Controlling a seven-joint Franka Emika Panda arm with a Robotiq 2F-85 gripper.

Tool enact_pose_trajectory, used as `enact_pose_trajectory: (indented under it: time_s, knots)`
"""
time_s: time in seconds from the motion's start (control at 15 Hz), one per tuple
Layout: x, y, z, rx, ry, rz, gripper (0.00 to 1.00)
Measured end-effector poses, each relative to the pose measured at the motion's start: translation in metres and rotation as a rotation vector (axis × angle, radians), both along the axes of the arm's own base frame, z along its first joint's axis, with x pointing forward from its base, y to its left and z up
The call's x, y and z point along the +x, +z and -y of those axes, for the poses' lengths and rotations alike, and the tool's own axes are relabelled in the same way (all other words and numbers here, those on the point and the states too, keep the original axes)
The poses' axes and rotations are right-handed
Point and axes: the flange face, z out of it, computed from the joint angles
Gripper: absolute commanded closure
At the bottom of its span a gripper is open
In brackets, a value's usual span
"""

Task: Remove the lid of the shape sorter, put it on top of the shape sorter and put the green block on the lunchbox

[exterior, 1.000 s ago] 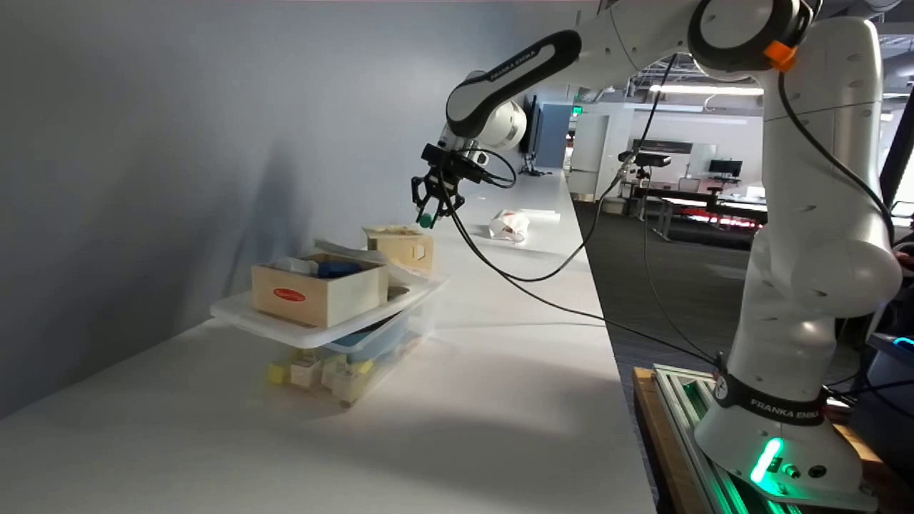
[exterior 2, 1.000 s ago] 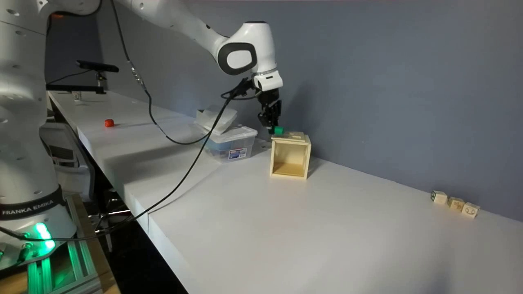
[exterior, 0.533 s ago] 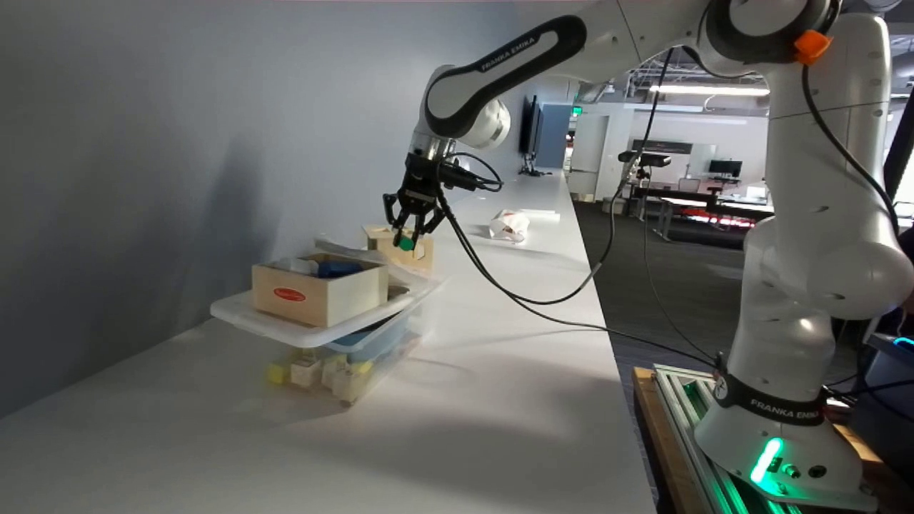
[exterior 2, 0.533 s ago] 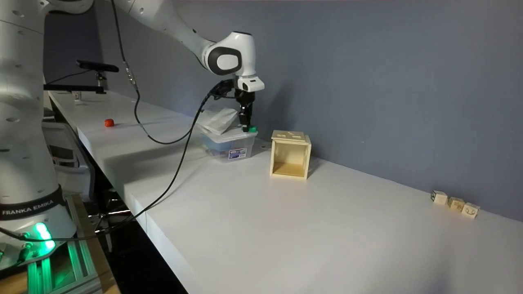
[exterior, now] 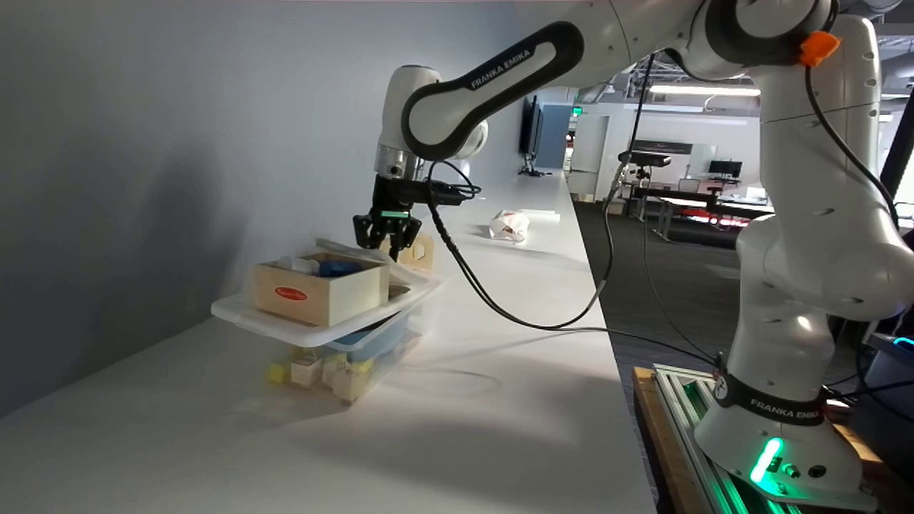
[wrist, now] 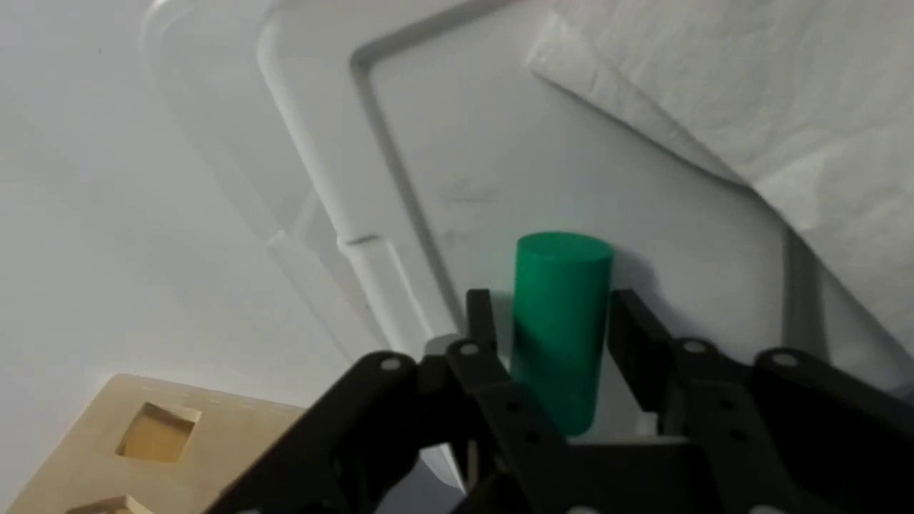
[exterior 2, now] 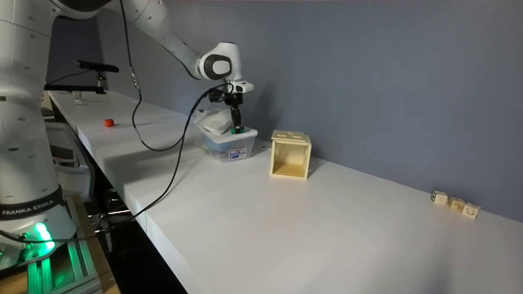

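The tool (wrist: pixel 550 303) stands parted around the green block (wrist: pixel 562 325), a gap showing on one flank, the block apparently resting beneath it on the lunchbox (wrist: pixel 457 150); a snag during lift-away could roll this round piece off.

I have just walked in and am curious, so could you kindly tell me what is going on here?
The robot's gripper has its jaws open on either side of the green block, which appears to rest on top of the lunchbox; a gap shows beside the block. Near the lunchbox, the shape sorter stands with its front open and its lid lying on top. Most likely, only backing the gripper away remains.
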Motion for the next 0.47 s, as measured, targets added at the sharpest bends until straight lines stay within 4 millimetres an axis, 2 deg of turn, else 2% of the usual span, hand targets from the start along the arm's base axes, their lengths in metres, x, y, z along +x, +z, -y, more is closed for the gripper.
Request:
enact_pose_trajectory:
  time_s: [0.2,0.33,0.47]
  knots:
    - [0.004,0.012,-0.001,-0.041,0.11,0.065,0.0]
    - [0.003,0.037,0.003,-0.03,0.139,0.134,0.0]
    - [-0.005,0.073,0.015,0.04,0.128,0.213,0.0]
